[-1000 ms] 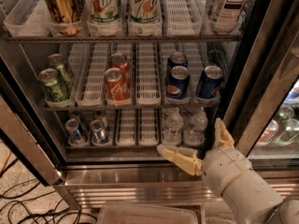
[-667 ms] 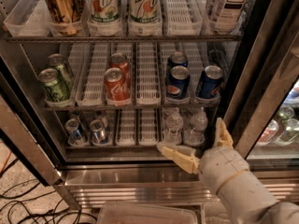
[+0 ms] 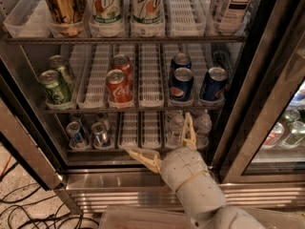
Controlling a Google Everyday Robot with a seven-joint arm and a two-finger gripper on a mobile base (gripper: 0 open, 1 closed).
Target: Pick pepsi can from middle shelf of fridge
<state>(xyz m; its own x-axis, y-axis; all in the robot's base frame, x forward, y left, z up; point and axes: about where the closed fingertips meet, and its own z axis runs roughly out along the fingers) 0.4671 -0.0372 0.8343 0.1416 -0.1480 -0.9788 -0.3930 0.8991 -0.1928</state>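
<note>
Pepsi can stands upright at the front of a white lane tray on the middle shelf of the fridge, right of centre in the view, with its logo facing outward. A second blue can stands directly behind it in the same lane, and a third blue can stands in the next lane to the right, near but not touching. One bare lane lies to its left. Beyond that lane two red cola cans stand one behind the other, and two green cans occupy the far left lane.

The gripper hangs below the middle shelf, in front of the lower tier and apart from the pepsi can. Its fingers are spread wide and hold nothing. One points left along the fridge's bottom edge, and the other points up in front of the water bottles on the lower tier. Four small cans stand at the left of that tier.

On the top tier are a gold can, two tall 7up cans and a tea bottle. Dark cables lie on the floor at the lower left.
</note>
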